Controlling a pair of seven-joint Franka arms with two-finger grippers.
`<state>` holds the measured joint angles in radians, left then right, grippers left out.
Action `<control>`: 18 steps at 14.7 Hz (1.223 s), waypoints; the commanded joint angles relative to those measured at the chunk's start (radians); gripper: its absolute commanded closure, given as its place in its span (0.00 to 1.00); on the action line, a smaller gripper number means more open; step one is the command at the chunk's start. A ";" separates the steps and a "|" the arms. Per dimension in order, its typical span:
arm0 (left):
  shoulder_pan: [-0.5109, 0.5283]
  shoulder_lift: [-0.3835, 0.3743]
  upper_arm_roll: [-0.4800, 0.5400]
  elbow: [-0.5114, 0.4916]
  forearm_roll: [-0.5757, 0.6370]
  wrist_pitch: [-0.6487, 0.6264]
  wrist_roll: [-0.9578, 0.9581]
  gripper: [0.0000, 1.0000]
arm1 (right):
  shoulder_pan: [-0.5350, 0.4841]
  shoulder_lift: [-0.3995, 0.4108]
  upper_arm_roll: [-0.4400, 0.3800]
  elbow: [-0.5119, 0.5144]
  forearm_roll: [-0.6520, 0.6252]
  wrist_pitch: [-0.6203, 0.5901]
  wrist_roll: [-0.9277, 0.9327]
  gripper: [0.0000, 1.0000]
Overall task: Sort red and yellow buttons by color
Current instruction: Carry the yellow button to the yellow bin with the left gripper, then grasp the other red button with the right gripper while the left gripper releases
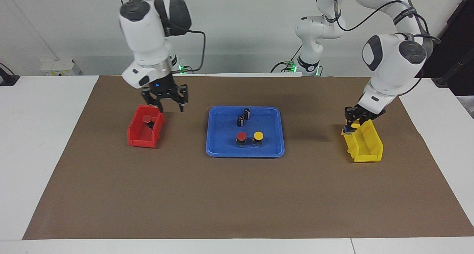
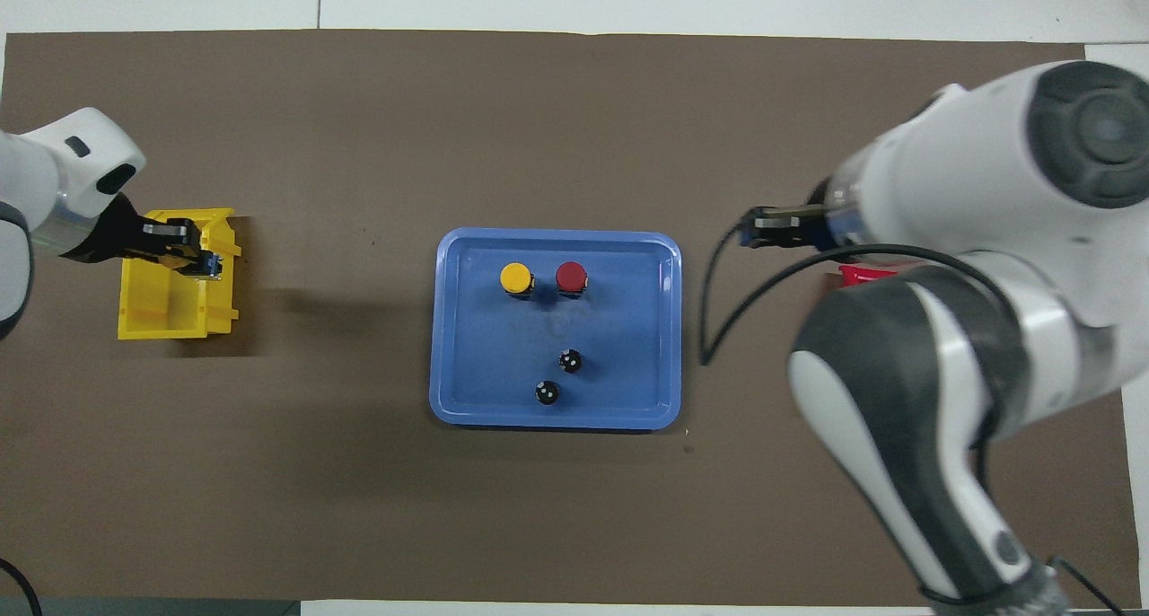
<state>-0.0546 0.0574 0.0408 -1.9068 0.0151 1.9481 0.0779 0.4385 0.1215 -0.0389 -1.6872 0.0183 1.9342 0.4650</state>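
A red button (image 1: 241, 136) (image 2: 571, 277) and a yellow button (image 1: 258, 136) (image 2: 515, 278) stand side by side in the blue tray (image 1: 222, 150) (image 2: 467, 391). Another red button (image 1: 148, 119) lies in the red bin (image 1: 142, 138). My left gripper (image 1: 351, 123) (image 2: 196, 255) hangs over the yellow bin, shut on a yellow button (image 1: 349, 126). My right gripper (image 1: 166, 104) (image 2: 763, 230) is open and holds nothing, raised over the mat between the red bin and the tray.
Two dark upright cylinders (image 1: 247, 113) (image 1: 240, 120) stand in the tray, nearer to the robots than the buttons. A brown mat (image 1: 237, 194) covers the table. In the overhead view the right arm hides most of the red bin (image 2: 857, 275).
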 commanded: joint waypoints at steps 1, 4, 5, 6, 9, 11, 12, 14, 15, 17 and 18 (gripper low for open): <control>0.074 -0.008 -0.016 -0.055 0.005 0.098 0.091 0.99 | 0.098 0.272 -0.004 0.191 -0.004 0.096 0.216 0.28; 0.101 0.004 -0.016 -0.084 0.005 0.144 0.129 0.99 | 0.160 0.371 -0.006 0.176 -0.017 0.250 0.265 0.31; 0.101 0.002 -0.016 -0.136 0.005 0.187 0.128 0.99 | 0.161 0.377 -0.006 0.169 -0.017 0.265 0.265 0.33; 0.101 -0.005 -0.015 -0.194 0.005 0.233 0.129 0.99 | 0.166 0.385 -0.006 0.167 -0.017 0.279 0.267 0.34; 0.101 0.001 -0.015 -0.245 0.006 0.293 0.134 0.99 | 0.178 0.391 -0.006 0.153 -0.017 0.273 0.265 0.34; 0.116 0.001 -0.016 -0.259 0.006 0.299 0.147 0.99 | 0.180 0.389 -0.004 0.127 -0.017 0.272 0.264 0.34; 0.116 0.001 -0.015 -0.259 0.006 0.293 0.151 0.86 | 0.181 0.386 -0.003 0.127 -0.015 0.256 0.264 0.34; 0.117 -0.001 -0.015 -0.255 0.006 0.285 0.149 0.31 | 0.181 0.382 0.019 0.126 -0.015 0.221 0.264 0.34; 0.117 0.001 -0.015 -0.247 0.006 0.281 0.143 0.29 | 0.181 0.380 0.020 0.124 -0.014 0.207 0.264 0.34; 0.116 -0.001 -0.016 -0.216 0.006 0.252 0.138 0.25 | 0.181 0.374 0.024 0.112 -0.014 0.204 0.262 0.34; 0.116 -0.001 -0.016 -0.174 0.006 0.195 0.138 0.24 | 0.183 0.368 0.024 0.092 -0.014 0.209 0.256 0.34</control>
<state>0.0492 0.0729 0.0338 -2.1294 0.0151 2.2140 0.2095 0.6237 0.5199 -0.0199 -1.5469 0.0091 2.1425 0.7240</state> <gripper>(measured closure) 0.256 0.335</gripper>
